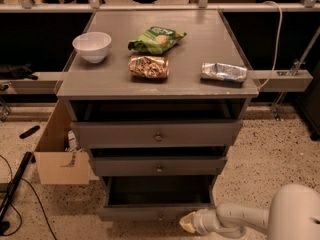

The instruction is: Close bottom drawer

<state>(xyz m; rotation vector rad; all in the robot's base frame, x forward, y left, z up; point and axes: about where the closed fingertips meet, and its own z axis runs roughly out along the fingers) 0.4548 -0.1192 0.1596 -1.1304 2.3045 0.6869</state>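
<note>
Camera view: the approach step, with the gripper sitting at the front of the bottom drawer.
The drawer is standing pulled out at 6 o'clock of the cabinet. The gripper is hanging at its 5 o'clock corner (touching or just beside, and clenched or released, I cannot tell). The next move, I am judging, is calling for a straight push toward 12 o'clock.

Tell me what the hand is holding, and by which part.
Cannot be told: the hand sits low at the right front end of the open bottom drawer.
</note>
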